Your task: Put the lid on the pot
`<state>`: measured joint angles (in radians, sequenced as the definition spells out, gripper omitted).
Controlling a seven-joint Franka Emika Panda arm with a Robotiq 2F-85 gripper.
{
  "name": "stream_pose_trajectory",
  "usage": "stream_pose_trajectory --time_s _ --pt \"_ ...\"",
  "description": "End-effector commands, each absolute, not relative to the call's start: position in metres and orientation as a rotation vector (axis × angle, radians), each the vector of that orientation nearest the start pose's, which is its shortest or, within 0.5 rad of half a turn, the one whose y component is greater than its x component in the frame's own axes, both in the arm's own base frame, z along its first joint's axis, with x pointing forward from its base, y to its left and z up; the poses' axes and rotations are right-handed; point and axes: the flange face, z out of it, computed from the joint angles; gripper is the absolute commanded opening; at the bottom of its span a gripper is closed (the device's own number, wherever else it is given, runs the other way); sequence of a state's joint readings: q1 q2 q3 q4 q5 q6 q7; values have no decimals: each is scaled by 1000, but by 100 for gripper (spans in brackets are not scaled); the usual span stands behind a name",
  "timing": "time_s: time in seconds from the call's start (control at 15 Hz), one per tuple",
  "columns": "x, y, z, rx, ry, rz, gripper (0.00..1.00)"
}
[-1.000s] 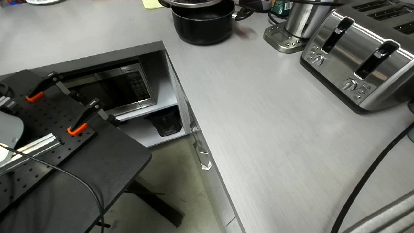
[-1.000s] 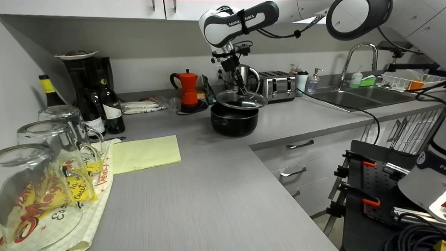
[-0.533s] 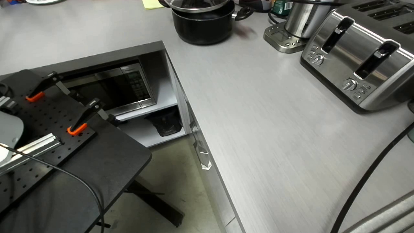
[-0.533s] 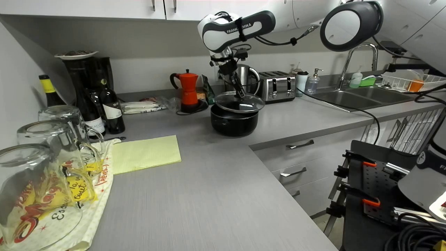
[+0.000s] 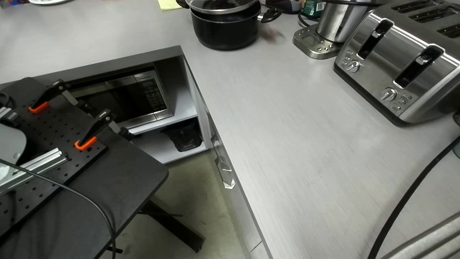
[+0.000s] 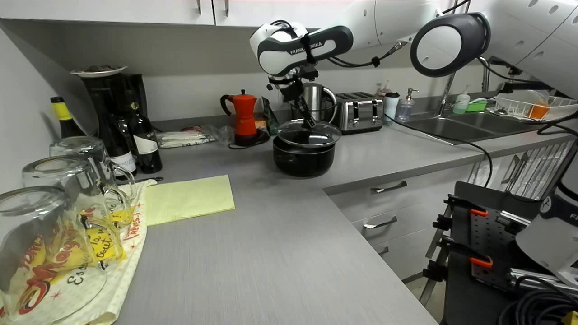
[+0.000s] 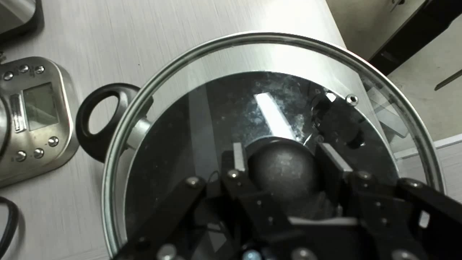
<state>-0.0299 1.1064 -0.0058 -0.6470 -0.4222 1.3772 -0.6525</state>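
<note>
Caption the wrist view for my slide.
Gripper holding the glass lid by its black knob, the pot's looped handle jutting out from underneath.

Three glass mugs (image 6: 67, 194) on a printed cloth (image 6: 117, 284); yellow sheet (image 6: 189, 199) flat beside it. Dark bottles (image 6: 146, 146) upright behind, near a black appliance (image 6: 99, 85). Red moka maker (image 6: 245, 118) stands by the wall (image 6: 203, 81). Steel kettle (image 6: 318, 100) beside a toaster (image 5: 391, 68) in both exterior views. Farther along, steel sink (image 6: 501, 124), white dish rack (image 6: 519, 106). Microwave (image 5: 125, 95) on shelf (image 5: 184, 112) under counter (image 5: 294, 126).
</note>
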Motion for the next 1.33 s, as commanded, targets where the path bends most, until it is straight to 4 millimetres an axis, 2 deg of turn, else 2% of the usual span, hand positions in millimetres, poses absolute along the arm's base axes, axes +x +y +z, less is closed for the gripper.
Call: stream_pose_trajectory --time_s 0.0,0.73,1.27 --pt "758 -76 305 -3139 -1130 871 25" --pt "760 -71 281 -3079 -1271 947 25" --pt "762 -65 276 -3083 -1298 951 25"
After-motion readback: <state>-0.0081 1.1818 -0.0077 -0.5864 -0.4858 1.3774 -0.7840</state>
